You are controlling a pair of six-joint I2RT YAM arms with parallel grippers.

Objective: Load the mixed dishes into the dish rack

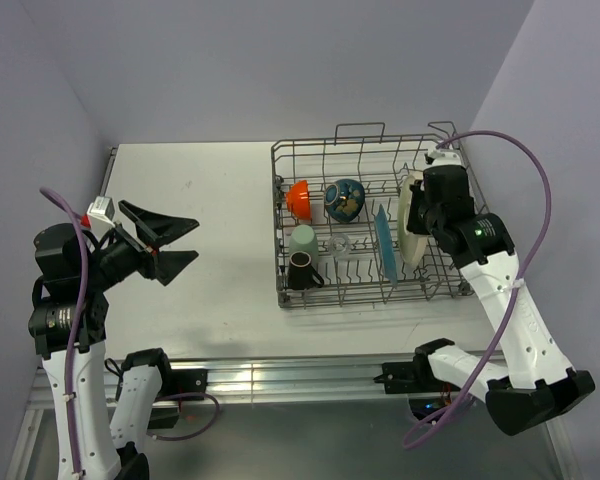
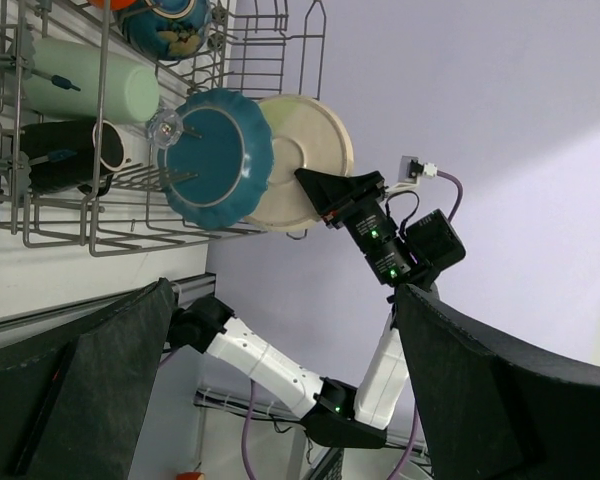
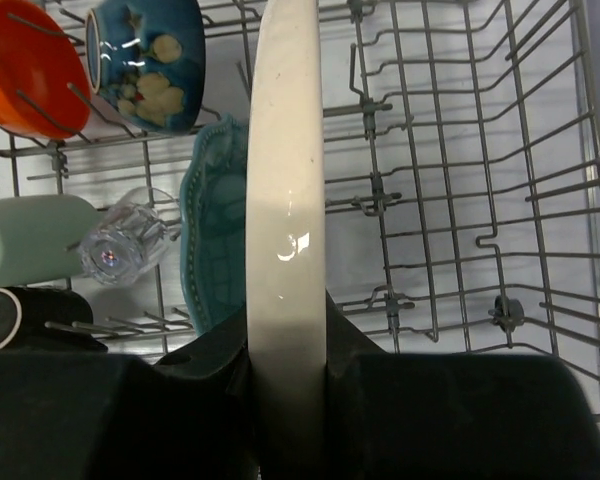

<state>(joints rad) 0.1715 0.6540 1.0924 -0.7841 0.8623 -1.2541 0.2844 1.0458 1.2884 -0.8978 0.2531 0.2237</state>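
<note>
Left gripper (image 1: pixel 193 240): jaws wide apart, empty, over table (image 1: pixel 200 180), well left of rack (image 1: pixel 310 145). Right arm, nearer: reaches along rack's right side. Right gripper (image 3: pixel 286 340): clamped on rim of cream plate (image 3: pixel 285 150). Plate on edge, axis near-to-far, just right of teal plate (image 3: pixel 205 240); judged next: straight descent between tines.

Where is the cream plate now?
Top view: the cream plate is held on edge by the right gripper in the dish rack's right half, beside the teal plate.
</note>
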